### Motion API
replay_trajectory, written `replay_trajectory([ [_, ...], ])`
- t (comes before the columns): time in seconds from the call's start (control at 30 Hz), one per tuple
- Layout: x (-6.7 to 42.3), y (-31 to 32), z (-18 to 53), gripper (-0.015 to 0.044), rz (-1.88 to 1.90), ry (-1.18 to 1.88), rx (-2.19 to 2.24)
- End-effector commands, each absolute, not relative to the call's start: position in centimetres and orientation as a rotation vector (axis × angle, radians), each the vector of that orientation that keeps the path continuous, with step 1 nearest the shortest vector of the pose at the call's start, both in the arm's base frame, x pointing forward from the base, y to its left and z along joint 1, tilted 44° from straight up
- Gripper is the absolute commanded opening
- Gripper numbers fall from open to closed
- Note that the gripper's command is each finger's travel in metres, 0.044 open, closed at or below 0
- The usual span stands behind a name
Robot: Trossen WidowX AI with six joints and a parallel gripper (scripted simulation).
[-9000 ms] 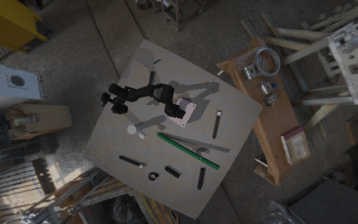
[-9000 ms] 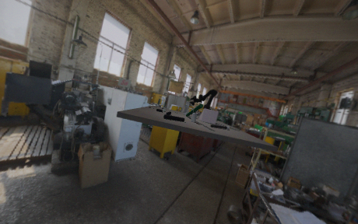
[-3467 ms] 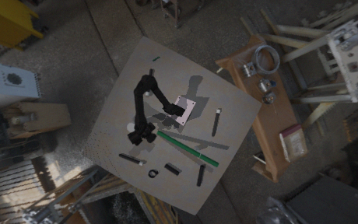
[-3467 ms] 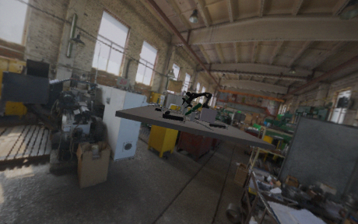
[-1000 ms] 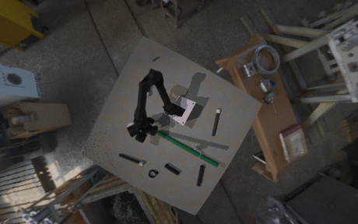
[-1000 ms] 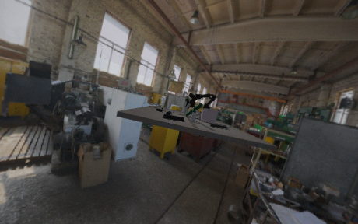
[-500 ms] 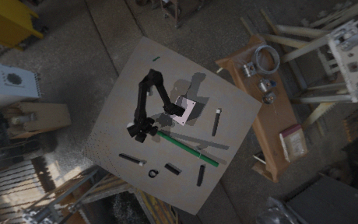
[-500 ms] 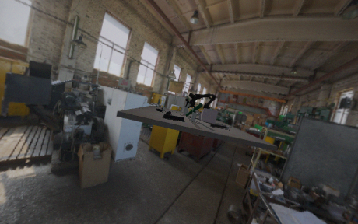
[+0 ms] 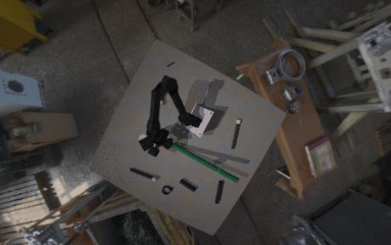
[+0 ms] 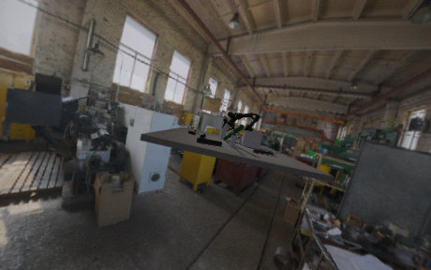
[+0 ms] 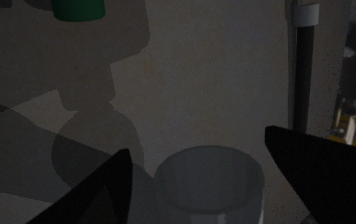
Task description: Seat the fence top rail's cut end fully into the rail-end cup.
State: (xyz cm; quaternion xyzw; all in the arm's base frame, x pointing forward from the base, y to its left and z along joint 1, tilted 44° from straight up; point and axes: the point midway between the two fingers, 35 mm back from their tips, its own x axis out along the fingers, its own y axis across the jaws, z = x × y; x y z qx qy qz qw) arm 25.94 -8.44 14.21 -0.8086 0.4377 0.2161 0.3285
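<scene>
The green rail (image 9: 205,162) (image 10: 234,132) lies slanted across the table (image 9: 127,128), its upper left end right next to my gripper (image 9: 151,145). In the wrist view only a green rail end (image 11: 79,9) shows, at the top left. My gripper (image 11: 198,145) is open, with its two dark fingers spread on either side of a pale grey upright cylinder (image 11: 210,187). A clear gap shows on each side, so the fingers touch nothing. The post, band and end cup are hidden under the gripper in the overhead view.
Loose dark parts lie on the table: a rod with a pale tip (image 9: 235,133) (image 11: 301,75), another rod (image 9: 144,173), a ring (image 9: 170,188), a short block (image 9: 188,184) and a bar (image 9: 219,191). The arm's pale base plate (image 9: 205,121) sits mid-table. A wooden bench (image 9: 297,140) stands to the right.
</scene>
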Motion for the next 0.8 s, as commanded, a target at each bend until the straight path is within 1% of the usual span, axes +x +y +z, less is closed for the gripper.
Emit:
replay_trajectory([
  [0.0,26.0,-7.5,14.1,0.044,0.574,1.146,-2.111],
  [0.47,25.7,-3.7,14.2,0.044,0.583,1.14,-2.116],
  [0.57,25.6,-3.9,14.3,0.044,0.576,1.134,-2.106],
  [0.77,25.7,-0.7,13.6,0.044,0.4,1.16,-1.792],
])
